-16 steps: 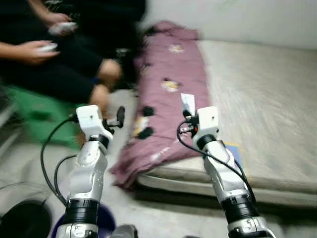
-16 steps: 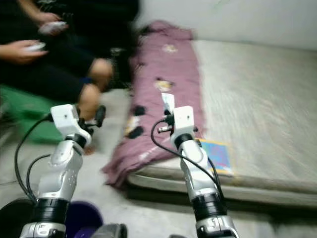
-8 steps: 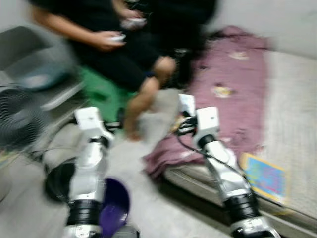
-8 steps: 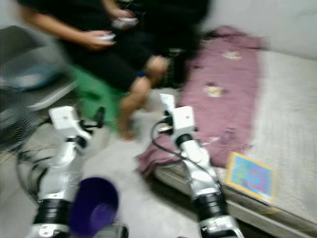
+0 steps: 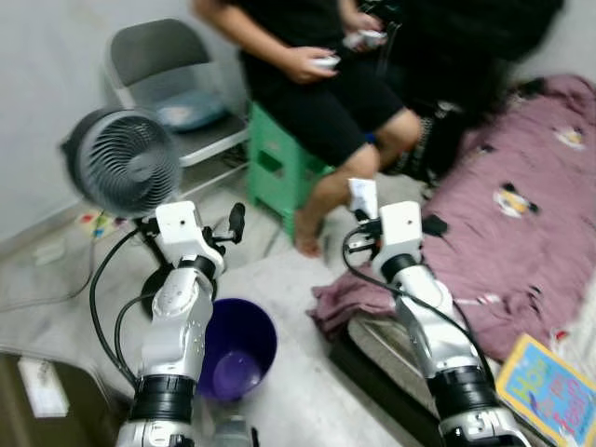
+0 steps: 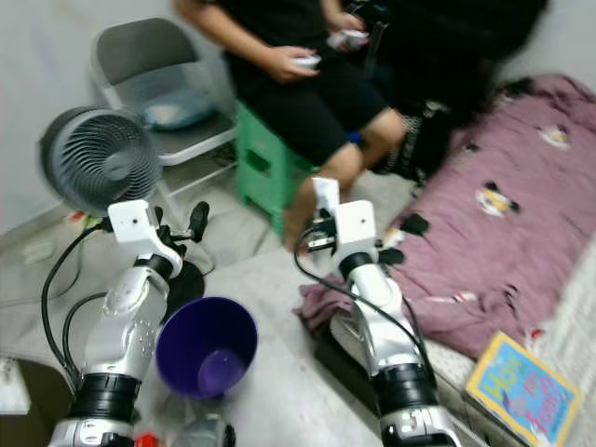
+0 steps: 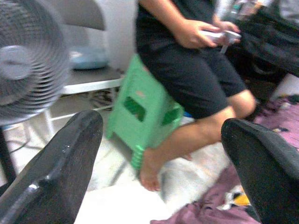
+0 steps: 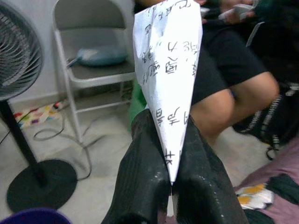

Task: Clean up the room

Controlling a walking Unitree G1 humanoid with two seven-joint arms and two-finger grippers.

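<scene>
Both silver arms are raised in front of the robot, forearms angled up and forward, wrists bent so the fingers point ahead. The right gripper (image 8: 169, 154) is pinched tight on the lower tip of a folded slip of white paper (image 8: 167, 70) printed with dark characters; the two black fingers (image 8: 140, 182) are pressed together with the paper's narrow end caught between them. The paper is held upright, its long axis running along the fingers and away from the wrist, widening from the pinched point to a broad free end. In the head views it is seen standing above the right wrist, in front of a seated person's (image 5: 326, 84) shin.

The left gripper (image 7: 159, 158) is held spread wide with nothing between its fingers, aimed toward a green stool (image 7: 145, 107).

On the floor below the left arm a purple bin (image 5: 237, 349) stands open. A standing fan (image 5: 126, 163) and a grey folding chair (image 5: 163, 65) are placed behind it. To the right a mauve blanket (image 5: 503, 251) is draped over a mattress edge, with a colourful book (image 5: 549, 386) lying near it.
</scene>
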